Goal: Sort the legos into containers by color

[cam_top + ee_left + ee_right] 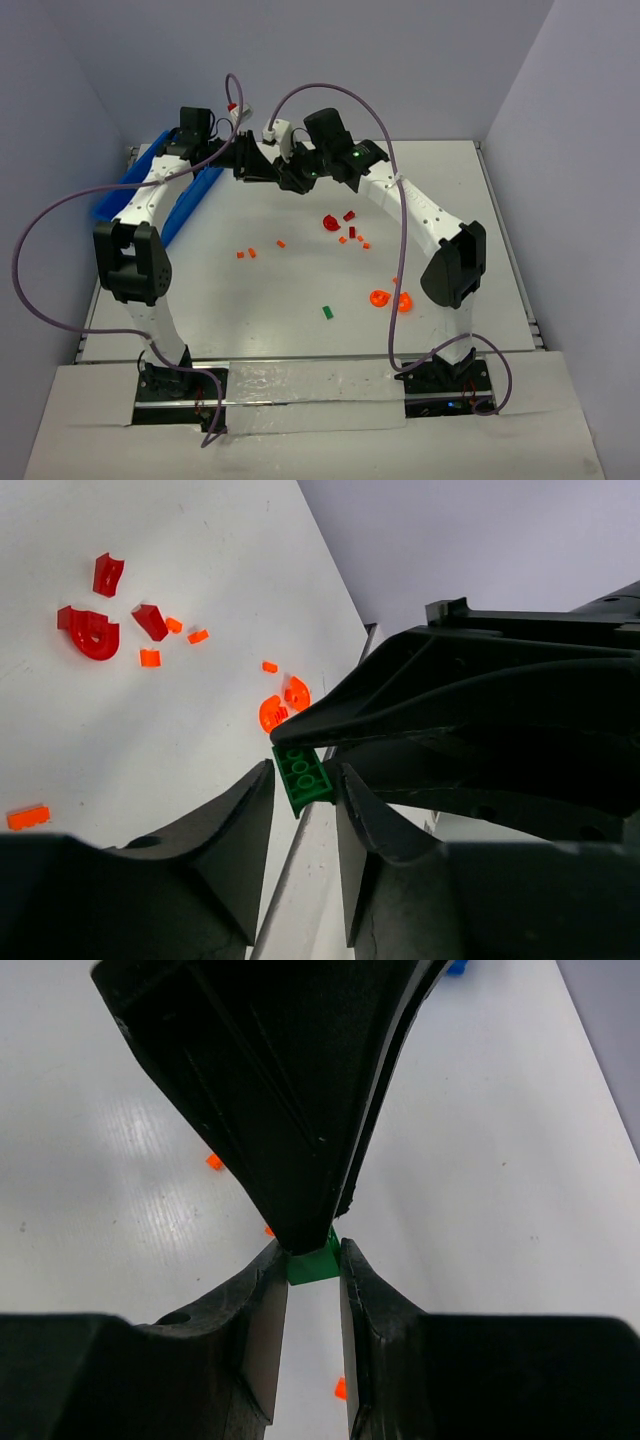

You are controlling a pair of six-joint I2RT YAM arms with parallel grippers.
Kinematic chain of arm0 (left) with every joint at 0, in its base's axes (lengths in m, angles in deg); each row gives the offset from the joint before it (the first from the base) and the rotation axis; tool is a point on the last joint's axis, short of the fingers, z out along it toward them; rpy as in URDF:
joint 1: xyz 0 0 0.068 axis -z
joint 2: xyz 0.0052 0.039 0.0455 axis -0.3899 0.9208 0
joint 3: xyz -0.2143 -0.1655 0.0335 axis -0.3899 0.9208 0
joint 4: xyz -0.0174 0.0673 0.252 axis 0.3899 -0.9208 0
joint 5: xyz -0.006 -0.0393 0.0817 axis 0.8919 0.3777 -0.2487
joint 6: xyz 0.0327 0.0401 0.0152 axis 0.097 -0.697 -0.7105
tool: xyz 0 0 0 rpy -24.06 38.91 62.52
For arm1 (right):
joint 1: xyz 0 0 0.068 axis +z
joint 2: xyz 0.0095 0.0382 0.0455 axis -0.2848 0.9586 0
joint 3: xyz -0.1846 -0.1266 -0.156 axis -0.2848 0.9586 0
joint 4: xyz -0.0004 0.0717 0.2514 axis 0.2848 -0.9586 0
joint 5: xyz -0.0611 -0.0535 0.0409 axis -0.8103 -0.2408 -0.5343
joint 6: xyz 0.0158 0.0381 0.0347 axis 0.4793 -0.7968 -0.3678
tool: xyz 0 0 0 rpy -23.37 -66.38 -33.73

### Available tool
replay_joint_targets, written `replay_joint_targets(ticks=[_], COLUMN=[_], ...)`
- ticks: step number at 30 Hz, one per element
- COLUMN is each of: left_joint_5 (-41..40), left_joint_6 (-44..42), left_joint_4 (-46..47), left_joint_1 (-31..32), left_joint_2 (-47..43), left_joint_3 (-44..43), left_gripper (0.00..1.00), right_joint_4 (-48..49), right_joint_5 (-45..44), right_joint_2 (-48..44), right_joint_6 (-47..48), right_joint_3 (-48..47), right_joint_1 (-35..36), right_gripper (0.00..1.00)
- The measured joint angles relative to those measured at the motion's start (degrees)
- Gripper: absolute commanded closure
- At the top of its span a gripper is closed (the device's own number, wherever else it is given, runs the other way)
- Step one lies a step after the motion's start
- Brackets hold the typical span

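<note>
Top view is bright and even, lit from overhead. Shadows on the white table point(300, 290) are short and faint, and there is a sheen on the glossy strip point(310, 395) at 6 o'clock. In my left wrist view the black fingers point(220, 830) at 6 o'clock are soft and underexposed, while the green brick point(302, 780) is sharp. The right wrist view has mottled glare at 9 o'clock and blacks crushed featureless. The corners are maybe slightly stretched.

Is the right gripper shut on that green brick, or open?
Shut: the right gripper pinches the green brick, no gap at either finger.
</note>
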Motion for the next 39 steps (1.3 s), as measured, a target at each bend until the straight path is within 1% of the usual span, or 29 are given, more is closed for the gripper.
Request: replay_joint_targets(ticks=[2,5,6,7,8,9,10,11,13,14,17,20,26,30,33,36,39], left_joint_5=[0.05,-0.15,-0.20,-0.29,-0.37,-0.38,-0.35,-0.32,-0.29,-0.30,-0.73,-3.54,-17.65,-26.51,-31.89,-35.75,-38.66], left_joint_6=[0.12,0.24,0.31,0.33,0.38,0.45,0.47,0.58,0.99,1.11,0.64,-2.84,-12.45,-17.28,-20.96,-23.42,-25.06], left_joint_4=[-0.11,-0.15,-0.15,-0.15,-0.15,-0.13,-0.13,-0.07,0.40,0.87,1.08,-0.27,-3.95,-6.17,-6.64,-7.35,-7.80], left_joint_1=[0.02,0.02,0.00,0.02,0.02,0.00,-0.03,-0.17,-0.72,-1.27,-4.42,-10.02,-24.45,-31.29,-33.08,-32.56,-31.95], left_joint_2=[0.26,0.33,0.33,0.33,0.35,0.37,0.39,0.39,0.39,0.38,0.35,0.33,0.22,1.24,3.38,5.40,7.61], left_joint_3=[0.00,0.00,0.00,0.00,0.00,0.00,0.00,0.01,0.14,0.37,0.89,0.26,-3.20,-5.28,-6.98,-6.96,-6.96], left_gripper=[0.69,0.79,0.87,0.92,0.99,1.00,1.00,1.00,1.00,1.00,1.00,1.00,1.00,1.00,1.00,1.00,0.96], right_joint_4=[-0.05,-0.03,-0.01,0.01,0.01,0.01,0.04,0.04,0.04,0.13,1.39,1.96,2.40,2.54,2.53,2.44,2.48], right_joint_5=[-0.60,-1.18,-1.36,-1.50,-1.62,-1.80,-2.00,-2.15,-2.59,-2.73,-3.30,-3.37,-3.13,-3.21,-3.31,-3.53,-3.64], right_joint_2=[0.00,0.00,0.00,0.00,0.00,0.00,0.00,0.00,0.00,0.00,-0.75,-2.39,-4.54,-5.67,-5.78,-5.77,-5.78], right_joint_6=[-0.10,-0.18,-0.18,-0.18,-0.18,-0.28,-0.32,-0.65,-0.85,-0.73,-0.67,-0.62,-1.19,-1.60,-1.63,-1.64,-1.64], right_joint_3=[-0.10,-0.12,-0.10,-0.10,-0.10,-0.10,-0.10,-0.10,-0.10,-0.03,2.16,6.47,11.99,14.88,16.27,17.02,17.43], right_joint_1=[0.09,0.15,0.17,0.17,0.19,0.23,0.28,0.31,0.33,0.34,0.27,-0.20,-2.59,-5.09,-6.67,-7.80,-8.73], right_gripper=[0.74,0.73,0.70,0.65,0.58,0.44,0.33,0.26,0.04,0.00,0.00,0.00,0.00,0.00,0.00,0.00,0.00])
